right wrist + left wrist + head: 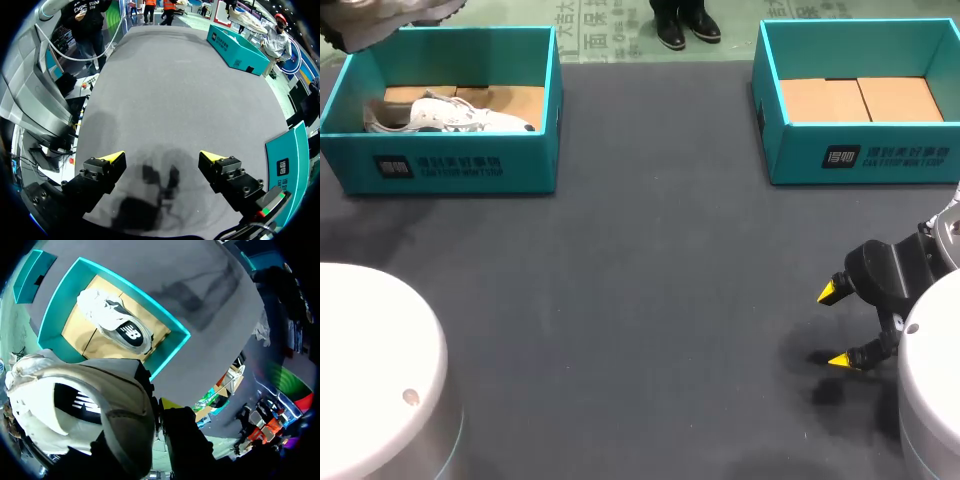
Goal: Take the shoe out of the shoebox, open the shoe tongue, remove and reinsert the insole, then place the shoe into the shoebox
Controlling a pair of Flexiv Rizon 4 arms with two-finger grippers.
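The left gripper (161, 406) pinches the white sneaker (75, 410) in its fingers above the shoebox (450, 170), so removal looks done. Next, the sneaker needs setting on the bench (650, 280) near the right gripper (836, 326), whose fingers are spread.

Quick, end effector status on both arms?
Left end effector: closed on a shoe, held in the air.
Right end effector: open, empty, above the table.

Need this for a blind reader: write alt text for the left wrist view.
A white shoe looms close, held up off the table. Beyond it, in an open teal box, a second shoe lies on brown cardboard.
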